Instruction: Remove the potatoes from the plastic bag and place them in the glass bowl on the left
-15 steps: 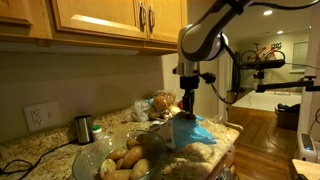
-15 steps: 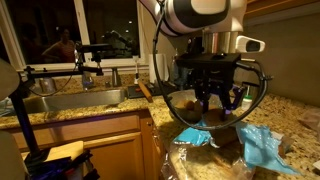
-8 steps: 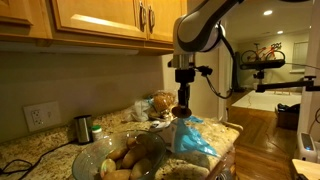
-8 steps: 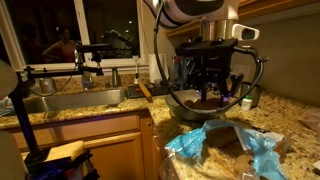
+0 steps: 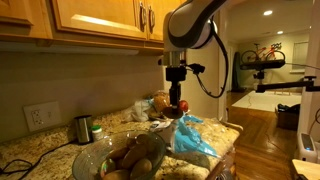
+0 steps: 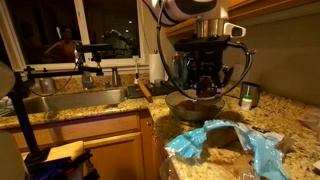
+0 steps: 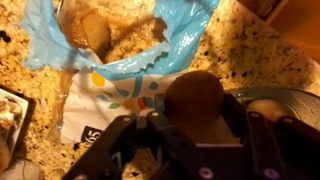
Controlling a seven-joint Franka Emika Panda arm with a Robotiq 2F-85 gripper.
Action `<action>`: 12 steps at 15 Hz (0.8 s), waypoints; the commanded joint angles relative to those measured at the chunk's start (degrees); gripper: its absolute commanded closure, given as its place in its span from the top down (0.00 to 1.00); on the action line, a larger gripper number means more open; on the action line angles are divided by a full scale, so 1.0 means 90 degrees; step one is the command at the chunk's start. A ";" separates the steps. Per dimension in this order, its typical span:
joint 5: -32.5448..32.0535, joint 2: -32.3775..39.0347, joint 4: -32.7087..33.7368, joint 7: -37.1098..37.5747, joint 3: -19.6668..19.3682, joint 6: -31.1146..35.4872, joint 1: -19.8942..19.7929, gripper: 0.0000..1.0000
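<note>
The gripper (image 7: pixel 195 125) is clamped on one potato (image 7: pixel 195 97), which fills the space between the jaws in the wrist view. Compared with a second ago, the arm has risen from the mouth of the plastic bag (image 5: pixel 192 135) and carried the potato clear of it; the bag has sagged open on the countertop (image 5: pixel 40 150). This indicates that the extraction step for this potato is complete and that the transfer to the glass bowl (image 5: pixel 95 157) is under way. More potatoes (image 7: pixel 85 28) remain inside the bag, so the task is only partly done. The bowl sits at the near edge of the countertop and already holds several potatoes. The arm hangs vertically, wrist pointing straight down, above the gap between the bag and the bowl in both exterior views.
</note>
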 commanded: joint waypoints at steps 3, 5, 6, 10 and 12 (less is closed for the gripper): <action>0.0158 0.0561 0.0691 -0.0606 0.0152 -0.0380 0.0175 0.34; 0.0155 0.0788 0.0906 -0.0808 0.0248 -0.0464 0.0180 0.34; 0.0151 0.0898 0.1022 -0.0892 0.0300 -0.0526 0.0177 0.34; 0.0137 0.0995 0.1365 -0.0956 0.0637 -0.1014 0.0350 0.34; 0.0139 0.1115 0.1766 -0.0872 0.0836 -0.1373 0.0527 0.34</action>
